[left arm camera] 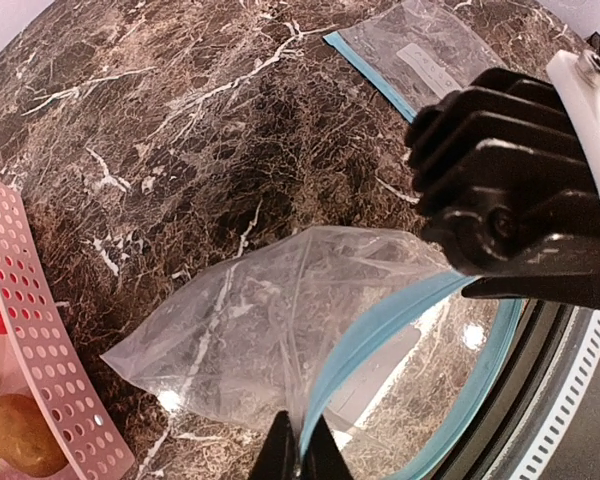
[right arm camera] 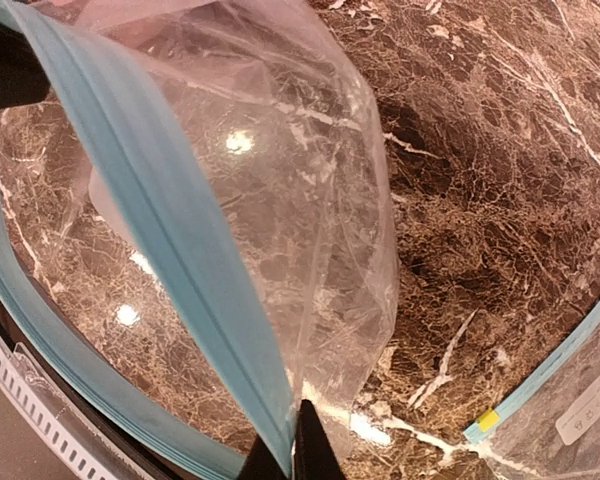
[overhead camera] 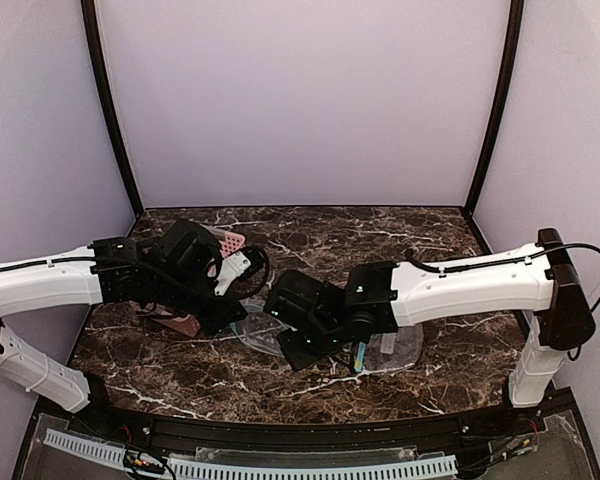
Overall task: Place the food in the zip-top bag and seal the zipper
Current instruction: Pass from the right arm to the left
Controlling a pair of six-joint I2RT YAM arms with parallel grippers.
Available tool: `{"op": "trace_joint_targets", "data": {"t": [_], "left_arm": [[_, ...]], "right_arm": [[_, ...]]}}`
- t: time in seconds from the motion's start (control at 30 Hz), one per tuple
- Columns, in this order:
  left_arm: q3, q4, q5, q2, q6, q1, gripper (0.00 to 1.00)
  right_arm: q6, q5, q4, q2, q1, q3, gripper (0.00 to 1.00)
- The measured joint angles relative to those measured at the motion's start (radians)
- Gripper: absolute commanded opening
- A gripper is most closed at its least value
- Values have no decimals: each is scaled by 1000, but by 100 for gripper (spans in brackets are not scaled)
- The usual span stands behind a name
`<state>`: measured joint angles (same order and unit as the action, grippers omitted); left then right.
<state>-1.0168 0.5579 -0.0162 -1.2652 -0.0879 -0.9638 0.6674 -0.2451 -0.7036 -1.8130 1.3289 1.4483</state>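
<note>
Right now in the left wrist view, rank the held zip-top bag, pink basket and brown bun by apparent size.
1. zip-top bag
2. pink basket, though cropped by the frame edge
3. brown bun

Glossy marble tabletop (left arm camera: pixel 180 150), clear crinkled plastic bag (left arm camera: pixel 270 330)

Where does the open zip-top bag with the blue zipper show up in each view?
Top external: open zip-top bag sits low, just left of centre.
Left wrist: the bag fills the lower middle, its rim pinched by the left tool at the bottom edge.
Right wrist: it fills the upper left, rim pinched by the right tool.
Shared landmark: spare flat bag, top right in left wrist, bottom right in right wrist.
</note>
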Motion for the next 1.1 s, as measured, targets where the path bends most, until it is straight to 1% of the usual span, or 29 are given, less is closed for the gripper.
{"op": "trace_joint_targets", "data": {"t": [0.1,0.2,0.23,0.3,0.47,0.63,0.83,1.1], "left_arm": [[2,-2,0,1,-19,0,1],[20,-14,-10,12,-81,0,1],[37,-25,-16,23,-112,0,1],[69,-47,-27,43,-182,0,1],[180,-142,-55,101,-380,0,1],[241,-223,-70,115,-522,0,1],[264,-281,-76,121,-600,0,1],[281,-305,-76,141,-633,0,1]], "right_arm": [[21,-13,0,2,0,0,36],[64,-37,-8,18,0,0,59],[89,-48,-12,26,0,0,65],[137,-71,-19,51,0,-6,71],[290,-121,-20,141,1,-60,78],[396,-162,1,167,13,-90,84],[418,-184,32,116,21,-61,94],[411,-182,42,44,-3,-51,97]]}}
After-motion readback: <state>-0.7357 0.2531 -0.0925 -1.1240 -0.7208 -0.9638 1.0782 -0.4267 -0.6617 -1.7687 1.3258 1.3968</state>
